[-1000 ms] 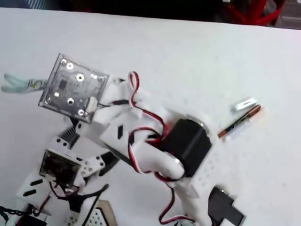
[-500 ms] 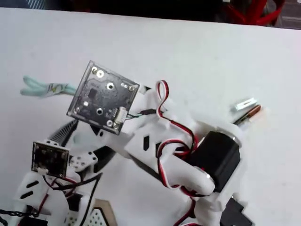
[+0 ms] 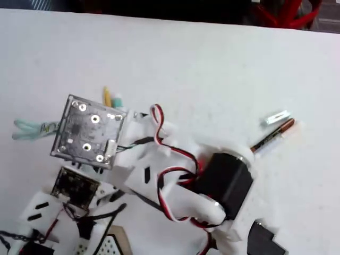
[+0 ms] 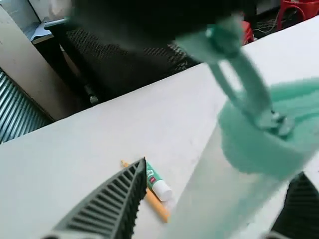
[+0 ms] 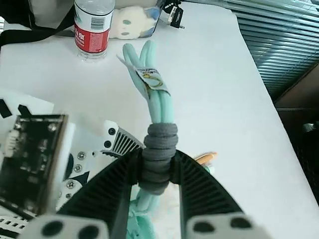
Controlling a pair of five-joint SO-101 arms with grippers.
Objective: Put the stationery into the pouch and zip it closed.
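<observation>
Right pincer (image 5: 157,154) shut tight on the grey band (image 5: 158,144) round a teal strap (image 3: 29,128), at 9 o'clock. Left pincer (image 4: 222,172) gapes wide astride the pouch (image 4: 269,134). Brown pencil (image 3: 272,136) lies near the counter's (image 3: 212,58) 3 o'clock edge. Broad white surface runs toward 12.

Pouch (image 4: 259,144), teal, with zip pull: 1.
Pencils: 2, namely yellow-orange pencil (image 4: 157,209) and brown pencil (image 3: 272,135).
Glue stick (image 4: 155,181), green and white: 1.
Small white piece (image 3: 277,118) beside the brown pencil: 1, kind unclear.
Grey band (image 5: 158,144) around the pouch strap: 1.
Robot arms: 2, namely left arm (image 3: 58,207) and right arm (image 3: 218,183).
Grippers: 2, namely left gripper (image 4: 222,169) and right gripper (image 5: 157,162).
Camera boards: 2, namely upper board (image 3: 87,133) and lower board (image 3: 74,186).
Bottle (image 5: 91,27): 1.
Plush toy (image 5: 127,22): 1.
Table (image 3: 212,64): 1.
</observation>
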